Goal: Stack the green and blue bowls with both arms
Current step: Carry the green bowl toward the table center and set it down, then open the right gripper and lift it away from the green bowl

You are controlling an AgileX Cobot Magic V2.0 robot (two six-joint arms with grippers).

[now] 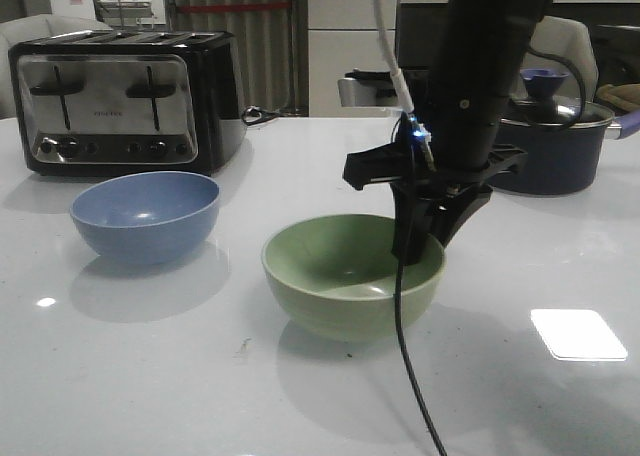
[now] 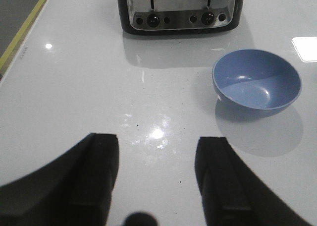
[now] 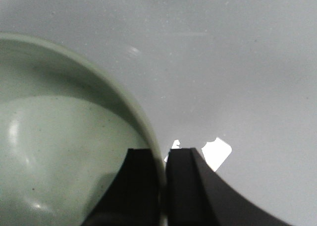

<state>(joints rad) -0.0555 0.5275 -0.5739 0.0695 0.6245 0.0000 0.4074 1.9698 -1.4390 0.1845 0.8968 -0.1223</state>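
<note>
The pale green bowl (image 1: 352,276) sits on the white table in front of the middle. My right gripper (image 1: 415,244) comes down on its right rim, and in the right wrist view the gripper (image 3: 162,159) is part open and opening around the green bowl's rim (image 3: 74,151), one finger inside and one outside. The dusty blue bowl (image 1: 146,215) sits empty at the left, before the toaster. It also shows in the left wrist view (image 2: 256,81). My left gripper (image 2: 156,156) is open and empty over bare table, well short of the blue bowl; the left arm does not show in the front view.
A black and silver toaster (image 1: 125,101) stands at the back left behind the blue bowl. A dark navy lidded pot (image 1: 555,141) stands at the back right behind my right arm. A black cable (image 1: 410,366) hangs from the right arm down over the table's front.
</note>
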